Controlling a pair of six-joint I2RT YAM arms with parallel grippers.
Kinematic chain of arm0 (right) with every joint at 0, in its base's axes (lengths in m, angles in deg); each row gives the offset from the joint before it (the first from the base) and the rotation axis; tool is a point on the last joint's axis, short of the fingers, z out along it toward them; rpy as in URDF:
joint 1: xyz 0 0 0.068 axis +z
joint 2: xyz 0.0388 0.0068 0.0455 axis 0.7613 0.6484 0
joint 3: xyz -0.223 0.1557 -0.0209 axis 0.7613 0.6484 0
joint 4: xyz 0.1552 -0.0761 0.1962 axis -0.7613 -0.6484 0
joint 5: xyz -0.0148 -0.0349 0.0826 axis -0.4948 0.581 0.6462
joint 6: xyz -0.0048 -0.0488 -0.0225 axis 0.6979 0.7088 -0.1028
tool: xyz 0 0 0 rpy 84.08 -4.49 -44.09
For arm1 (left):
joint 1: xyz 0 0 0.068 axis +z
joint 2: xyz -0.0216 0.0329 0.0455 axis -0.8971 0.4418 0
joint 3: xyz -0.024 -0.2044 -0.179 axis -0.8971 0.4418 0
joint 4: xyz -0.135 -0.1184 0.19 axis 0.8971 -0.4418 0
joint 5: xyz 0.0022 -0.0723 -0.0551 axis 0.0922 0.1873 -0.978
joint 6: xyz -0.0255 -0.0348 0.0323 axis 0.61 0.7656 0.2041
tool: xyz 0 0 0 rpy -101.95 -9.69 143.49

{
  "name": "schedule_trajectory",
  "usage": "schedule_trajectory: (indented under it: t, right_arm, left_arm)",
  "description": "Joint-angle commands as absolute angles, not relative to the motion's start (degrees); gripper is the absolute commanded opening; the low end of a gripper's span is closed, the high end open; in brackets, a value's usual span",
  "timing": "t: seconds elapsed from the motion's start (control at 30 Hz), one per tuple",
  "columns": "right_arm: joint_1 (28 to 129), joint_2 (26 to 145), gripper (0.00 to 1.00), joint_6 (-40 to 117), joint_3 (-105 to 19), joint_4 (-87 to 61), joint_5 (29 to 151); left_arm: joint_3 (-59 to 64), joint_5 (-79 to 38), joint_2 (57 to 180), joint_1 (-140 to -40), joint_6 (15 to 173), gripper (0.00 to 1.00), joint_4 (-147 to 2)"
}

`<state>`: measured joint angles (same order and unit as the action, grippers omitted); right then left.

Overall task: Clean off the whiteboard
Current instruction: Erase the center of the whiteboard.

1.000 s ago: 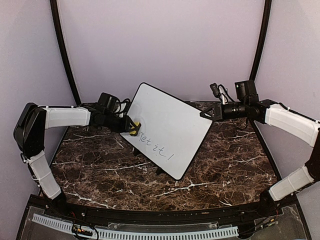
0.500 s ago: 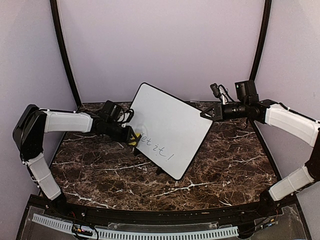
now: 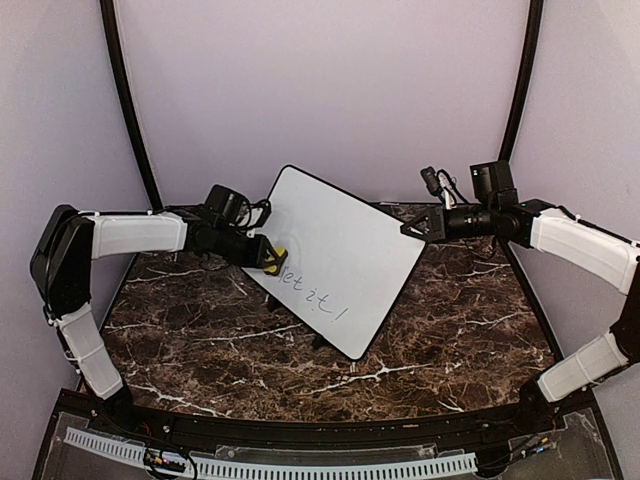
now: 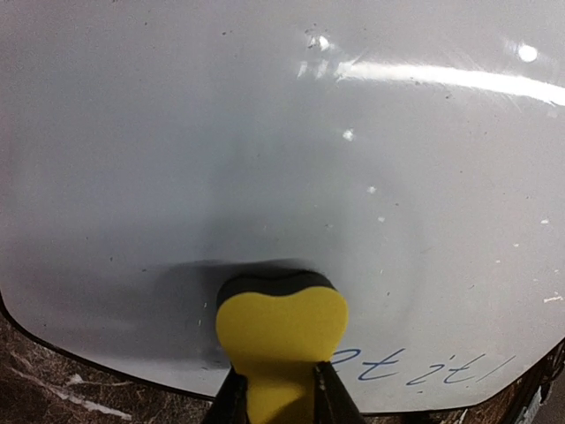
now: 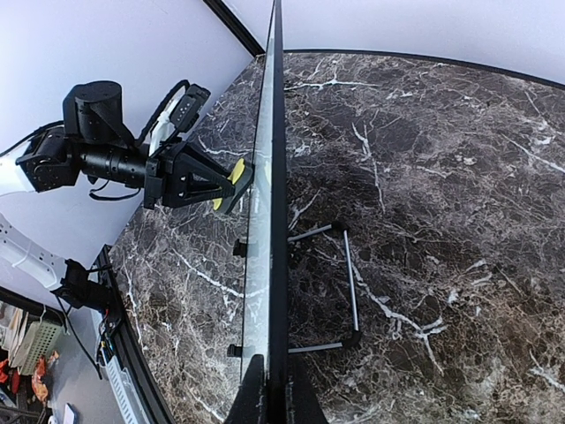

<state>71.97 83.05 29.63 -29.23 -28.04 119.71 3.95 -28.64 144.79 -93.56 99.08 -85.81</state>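
Top external view: the whiteboard (image 3: pixel 345 240) stands tilted on the marble surface (image 3: pixel 200 330), with blue writing (image 3: pixel 312 298) near its lower edge. The left pincer (image 3: pixel 266 258) grips a yellow eraser (image 4: pixel 281 331) pressed against the board. The right pincer (image 3: pixel 406 231) is clamped on the board's right edge.

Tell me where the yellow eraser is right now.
In the top view the yellow eraser sits left of centre, pinched in the left tool against the lower-left edge of the whiteboard, just up-left of the blue writing.
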Motion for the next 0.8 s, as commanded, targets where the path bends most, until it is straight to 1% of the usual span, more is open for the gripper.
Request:
schedule_trajectory:
  t: [0.0,0.2,0.33,0.47,0.63,0.77]
  right_arm:
    - [73.13,82.44,0.00,35.80,-28.25,-26.55,122.08]
    - [73.13,83.01,0.00,35.87,-28.48,-26.38,122.32]
    - [73.13,82.86,0.00,35.80,-28.49,-26.50,122.33]
    - [73.13,82.85,0.00,35.80,-28.70,-26.67,122.33]
    - [73.13,82.69,0.00,35.80,-28.63,-26.68,122.33]
    - [73.13,82.36,0.00,35.80,-28.50,-26.75,122.25]
  left_arm:
    - [9.78,-30.20,144.40,-94.13,98.59,0.00,-85.54]
    - [15.57,-31.35,143.00,-95.52,100.49,0.00,-85.09]
    - [15.97,-30.76,142.90,-95.68,100.84,0.00,-84.88]
    - [12.35,-30.04,143.43,-95.59,100.56,0.00,-84.89]
    - [4.59,-28.86,145.82,-95.20,99.07,0.00,-85.16]
    - [1.40,-29.05,147.26,-94.62,98.74,0.00,-85.21]
